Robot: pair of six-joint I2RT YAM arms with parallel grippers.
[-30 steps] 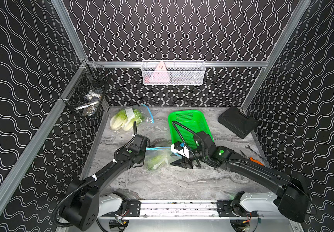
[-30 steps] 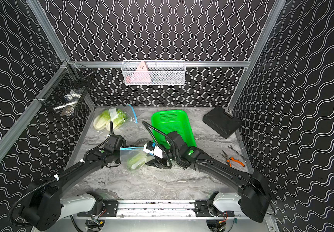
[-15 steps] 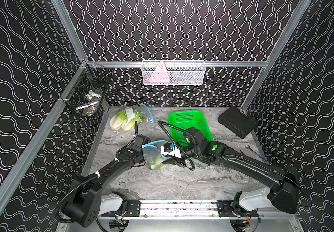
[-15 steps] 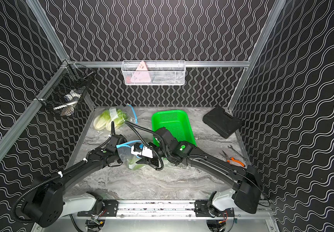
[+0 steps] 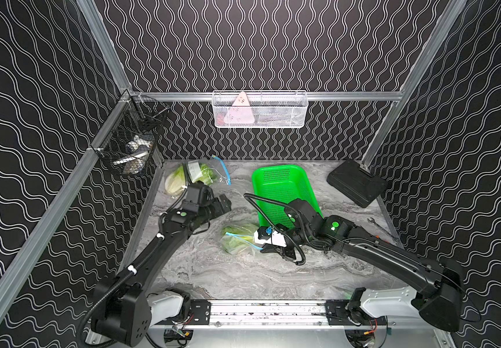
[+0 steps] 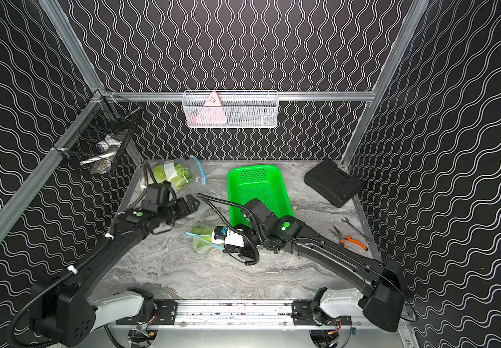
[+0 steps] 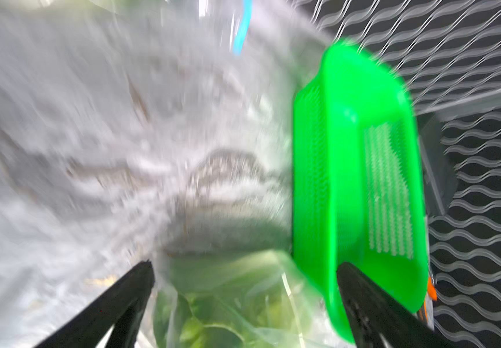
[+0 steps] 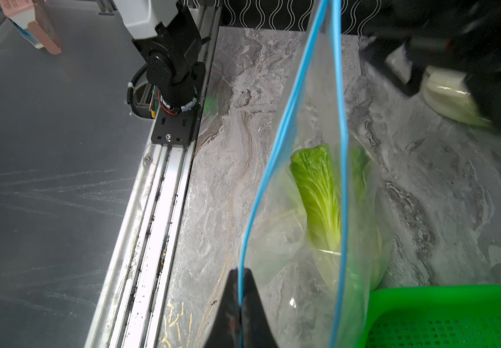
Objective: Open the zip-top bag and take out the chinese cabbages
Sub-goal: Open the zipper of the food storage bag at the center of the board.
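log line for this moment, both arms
right gripper: shut on zip-top bag lip | left gripper: open | chinese cabbage: inside bag

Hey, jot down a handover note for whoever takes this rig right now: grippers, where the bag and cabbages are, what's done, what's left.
Right gripper: shut on one blue zip lip of the zip-top bag, mid-table beside the green basket.
Left gripper: open, empty, above the table just beyond that bag.
Cabbages: one leafy head is inside the bag. More lie at the back left by a second bag; in or out, I cannot tell.
Done: the mouth is parted, its two blue lips apart.
Left: hold the mouth wide and pull the head out.
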